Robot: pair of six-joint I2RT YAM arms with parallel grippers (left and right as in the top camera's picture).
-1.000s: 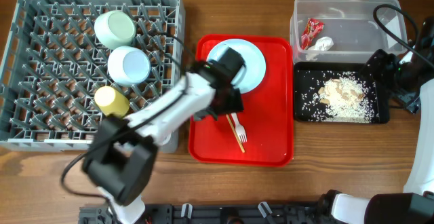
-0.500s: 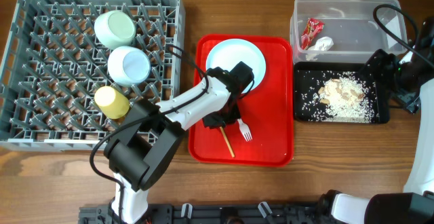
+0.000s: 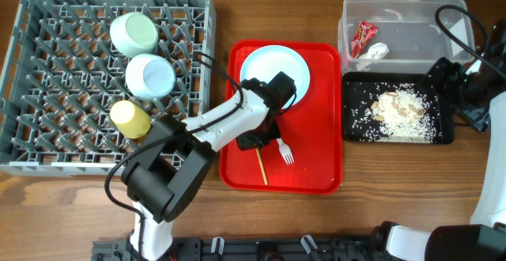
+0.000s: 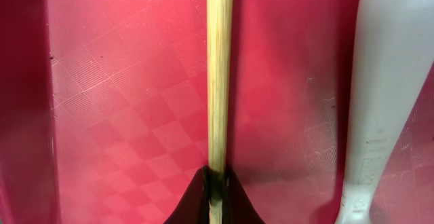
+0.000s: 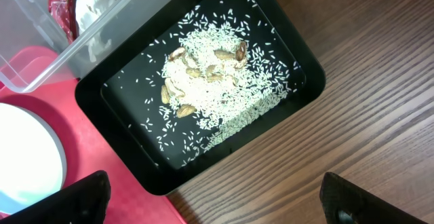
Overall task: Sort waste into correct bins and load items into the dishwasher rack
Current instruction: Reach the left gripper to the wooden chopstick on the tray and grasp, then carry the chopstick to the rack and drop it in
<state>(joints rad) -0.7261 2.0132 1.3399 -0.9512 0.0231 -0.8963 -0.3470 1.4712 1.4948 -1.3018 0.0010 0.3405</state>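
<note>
Dishwasher rack [image 3: 32, 71], far left: a grey square crate with lattice walls and a peg grid; it holds three pieces: one pale-green bowl [image 3: 134, 33], one pale-blue bowl [image 3: 150, 76] and one yellow cup [image 3: 130, 118] on its side.

Red tray [image 3: 316, 174], centre: one round pale-blue plate [image 3: 269, 65] at the far end; one white fork [image 3: 285, 153] and one thin wooden stick [image 3: 261, 167] nearer, side by side and apart. The left gripper [image 4: 215, 187] is down on this tray, its dark tips pinched on the stick partway along; the wrist view shows the pale, straight stick running away from the tips over the tray's chequered floor, with the fork handle [image 4: 380, 95] to its right. Against half a second ago, the stick's near end has swung slightly left, away from the fork; the arm's posture is unchanged.

Clear tub [image 3: 411, 16], right rear: one red wrapper [image 3: 363, 38] and one white tissue [image 3: 378, 51] inside.

Black tray [image 3: 352, 130], just in front: scattered rice scraps [image 3: 403, 111] in a loose heap.

Right gripper [image 5: 213, 183], far right: it hovers by the black tray with its fingers spread wide, holding nothing; position unchanged.
</note>
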